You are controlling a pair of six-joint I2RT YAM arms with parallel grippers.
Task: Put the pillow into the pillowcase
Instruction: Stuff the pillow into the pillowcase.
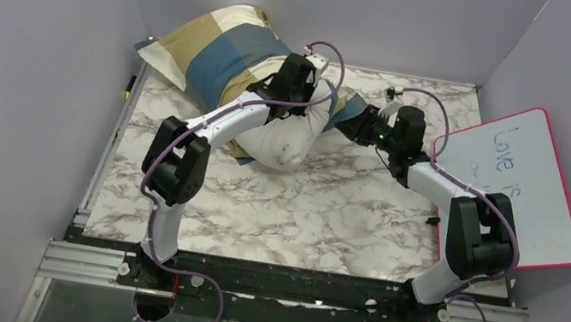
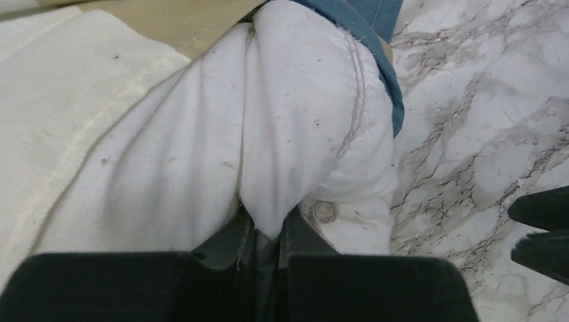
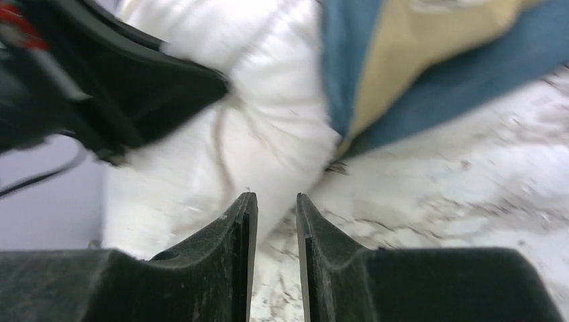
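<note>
Top view: pillowcase [image 1: 217, 51] lies at the desk's far left corner with the pillow [image 1: 290, 136] partly inside. The pillow's bare white end sticks out toward the desk middle. My left tool [image 1: 304, 86] is on that bare end, and my right tool [image 1: 357, 126] is just beside the pillow's right side. The marble desk [image 1: 298, 224] has a whiteboard [image 1: 521, 181] at its right edge and pale walls [image 1: 9, 83] around it.

Left wrist: left tool [image 2: 268, 225] pinched tight on a fold of pillow [image 2: 201, 147] fabric. The blue pillowcase [image 2: 379, 47] hem wraps the pillow's far part, bare desk [image 2: 483, 134] to the right.

Right wrist: blurry. Right tool [image 3: 276, 201] is narrowly parted with nothing between its fingers, tips near the pillow [image 3: 268, 127]. Blue and tan pillowcase [image 3: 402, 67] on the desk, upper right.
</note>
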